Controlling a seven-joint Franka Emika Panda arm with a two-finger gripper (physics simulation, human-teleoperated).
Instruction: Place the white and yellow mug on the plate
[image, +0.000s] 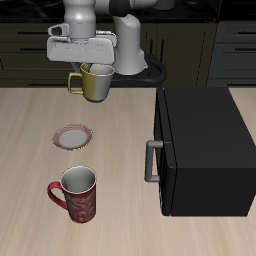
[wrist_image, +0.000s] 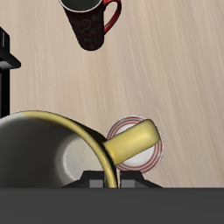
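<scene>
The white and yellow mug (image: 95, 83) is part yellow, part greyish white outside, with a pale inside and hangs in my gripper (image: 90, 70), lifted well above the table near its back. The gripper is shut on the mug's rim. In the wrist view the mug (wrist_image: 52, 149) fills much of the frame, with its yellow handle (wrist_image: 136, 140) sticking out over the plate (wrist_image: 149, 156). The plate (image: 72, 135) is a small saucer with a reddish-brown rim, lying flat on the table, nearer the front edge than the held mug.
A red speckled mug (image: 77, 193) with a white inside stands near the table's front edge; it also shows in the wrist view (wrist_image: 90, 22). A large black microwave-like box (image: 203, 150) with a grey handle occupies one side of the table.
</scene>
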